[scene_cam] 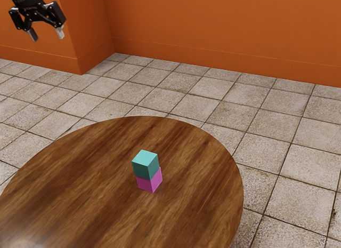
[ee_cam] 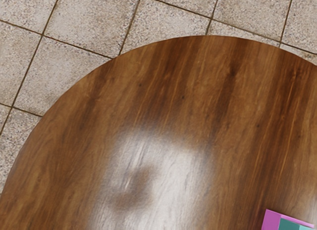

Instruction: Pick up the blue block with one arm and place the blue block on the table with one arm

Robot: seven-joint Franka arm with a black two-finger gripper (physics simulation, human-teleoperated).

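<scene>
My gripper (scene_cam: 47, 34) hangs high at the exterior view's upper left, far from the blocks, its two fingers spread with nothing between them. A teal-blue block (scene_cam: 145, 164) rests on top of a magenta block (scene_cam: 150, 182), which stands on the round wooden table (scene_cam: 80, 178). In the wrist view, part of the blue block (ee_cam: 290, 225) and part of the magenta block (ee_cam: 270, 221) appear at the picture's edge, over the brown tabletop (ee_cam: 208, 116).
The table's curved edge (scene_cam: 237, 168) runs around the blocks, with a tiled floor (scene_cam: 287, 152) beyond it. Behind stands an orange wall (scene_cam: 224, 29), with a protruding section (scene_cam: 80, 24) near the arm.
</scene>
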